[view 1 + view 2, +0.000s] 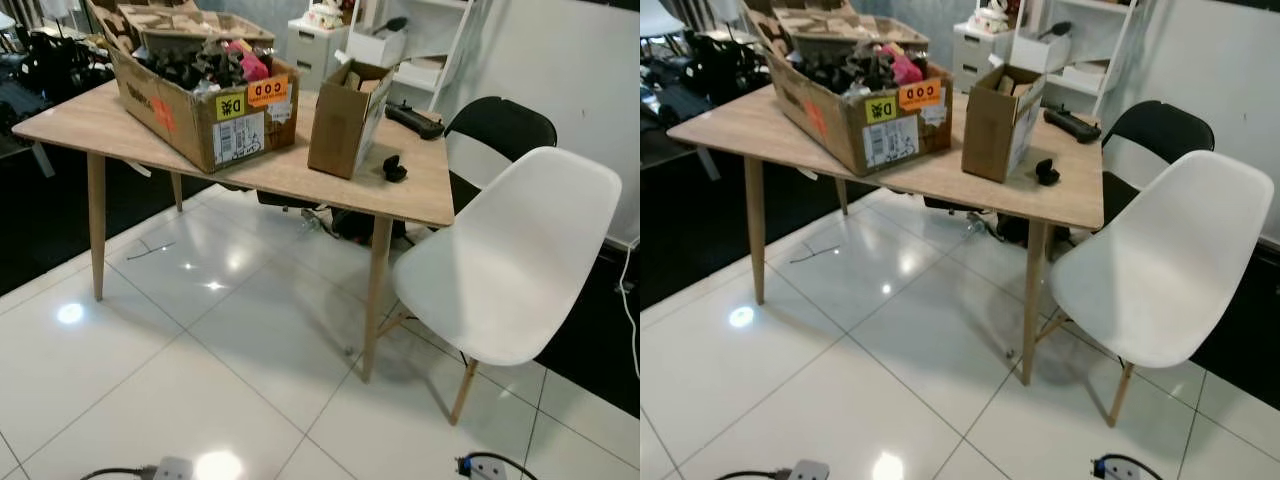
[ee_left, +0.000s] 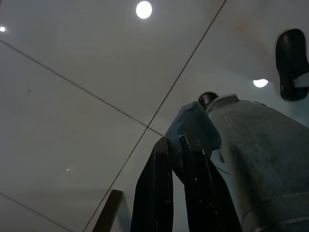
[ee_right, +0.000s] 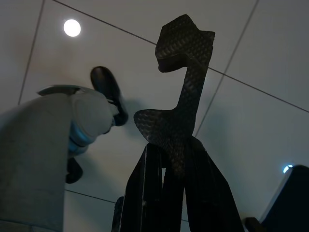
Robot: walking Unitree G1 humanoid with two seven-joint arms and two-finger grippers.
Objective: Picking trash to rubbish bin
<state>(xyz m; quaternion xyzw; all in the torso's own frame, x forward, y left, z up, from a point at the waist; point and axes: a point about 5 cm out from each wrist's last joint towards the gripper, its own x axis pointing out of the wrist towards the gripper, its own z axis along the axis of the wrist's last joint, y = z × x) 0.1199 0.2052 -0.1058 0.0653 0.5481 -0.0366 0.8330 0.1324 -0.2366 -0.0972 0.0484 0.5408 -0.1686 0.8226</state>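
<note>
Two power strips (image 1: 165,468) lie at the near edge of the glossy white tile floor (image 1: 200,370), at about 7 and 5 o'clock, while the wrist views look down at the same tiles: the left gripper (image 2: 174,145) has its black fingers closed on a blue-grey piece of trash, and the right gripper (image 3: 176,150) is clamped on a dark, textured, crooked scrap of trash (image 3: 181,82). Farther off at 3 o'clock stands a white shell chair (image 1: 520,260) beside a wooden table (image 1: 290,175), which carries at 12 o'clock a small open carton (image 1: 345,120), a small black object (image 1: 393,168) beside it, and at 11 o'clock a large cardboard box (image 1: 200,100) heaped with clutter; a black chair (image 1: 500,125) sits behind at 1 o'clock.
</note>
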